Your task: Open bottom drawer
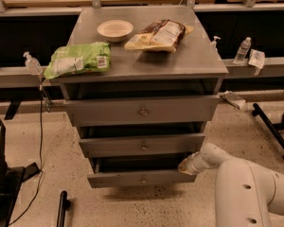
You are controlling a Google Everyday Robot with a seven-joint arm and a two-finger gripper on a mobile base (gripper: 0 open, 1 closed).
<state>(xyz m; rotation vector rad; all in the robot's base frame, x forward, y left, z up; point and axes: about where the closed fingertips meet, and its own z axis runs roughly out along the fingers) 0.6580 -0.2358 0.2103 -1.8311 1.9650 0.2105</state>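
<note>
Green bag [78,59]: lies at the left front of the cabinet top [132,63]
Bowl [115,30]: empty, towards the back, just left of centre
Snack bag [158,34]: beside the bowl on its right
Top drawer [109,111]: widest front, knob untouched
Middle drawer [113,145]: below it, with a dark gap above
Bottom drawer [123,179]: lowest of the three, close to the floor; its front stands forward of the frame, with a dark slot showing above it
Knob [143,179]: in the centre of that front, nothing on it
Gripper [185,166]: at the bottom drawer's upper right corner, against or just behind the front's edge; whether it is clasping anything cannot be told
Arm [246,188]: white, reaching in from the lower right
Done: by my reading the drawer is part-way out
Left: letting go and backing off
</note>
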